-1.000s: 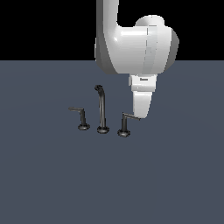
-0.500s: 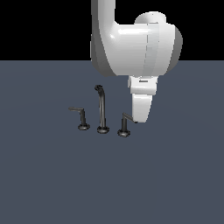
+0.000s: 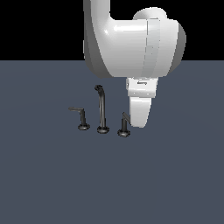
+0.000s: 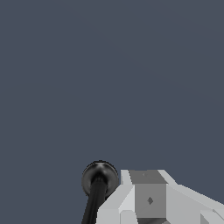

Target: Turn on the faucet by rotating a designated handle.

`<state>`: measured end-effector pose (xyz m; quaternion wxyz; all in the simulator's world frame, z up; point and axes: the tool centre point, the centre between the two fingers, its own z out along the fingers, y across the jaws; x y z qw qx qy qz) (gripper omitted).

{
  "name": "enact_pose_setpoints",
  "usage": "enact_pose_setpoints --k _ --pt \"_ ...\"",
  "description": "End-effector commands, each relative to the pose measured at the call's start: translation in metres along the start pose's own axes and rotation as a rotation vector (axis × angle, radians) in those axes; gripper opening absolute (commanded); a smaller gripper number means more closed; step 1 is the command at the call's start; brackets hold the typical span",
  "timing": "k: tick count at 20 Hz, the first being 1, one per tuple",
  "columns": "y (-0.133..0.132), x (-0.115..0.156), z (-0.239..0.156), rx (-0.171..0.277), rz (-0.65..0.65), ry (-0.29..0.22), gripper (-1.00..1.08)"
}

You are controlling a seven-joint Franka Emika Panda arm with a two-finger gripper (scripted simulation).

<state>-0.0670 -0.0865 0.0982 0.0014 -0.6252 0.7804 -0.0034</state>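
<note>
The faucet is a small dark three-piece set in the exterior view: a tall curved spout (image 3: 101,109) between two L-shaped levers. The lever on the exterior view's left (image 3: 80,117) stands free. The designated handle (image 3: 124,124) is on the exterior view's right, its short bar angled down toward my gripper (image 3: 136,124). My gripper's white hand hangs right beside that bar and touches or nearly touches it. In the wrist view the handle's round base (image 4: 100,176) and dark bar lie right against my grey-white fingers (image 4: 148,200). Whether the fingers are apart does not show.
The faucet stands on a flat dark blue-grey surface (image 3: 52,175). My large white arm (image 3: 131,43) looms above the spout and the right lever. Nothing else is in view.
My arm has come nearer the camera. The gripper has shifted against the designated handle, whose bar pointed sideways toward the gripper and now looks shorter and swung round.
</note>
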Motion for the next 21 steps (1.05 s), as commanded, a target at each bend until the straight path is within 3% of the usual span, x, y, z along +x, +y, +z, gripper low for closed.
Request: enact_pose_setpoints --k 1,7,8,9,21 --pt "0.007 -0.016 0.0 -0.003 -0.013 -0.002 -1.0" --pt "0.024 -0.045 0.0 -0.007 -0.02 -0.002 -1.0" --pt "0.024 -0.045 0.0 -0.007 -0.02 -0.002 -1.0" --pt "0.018 -0.022 0.0 -0.004 0.016 0.002 -1.0" --pt "0.008 -0.087 0.0 -0.007 -0.019 -0.002 -1.0"
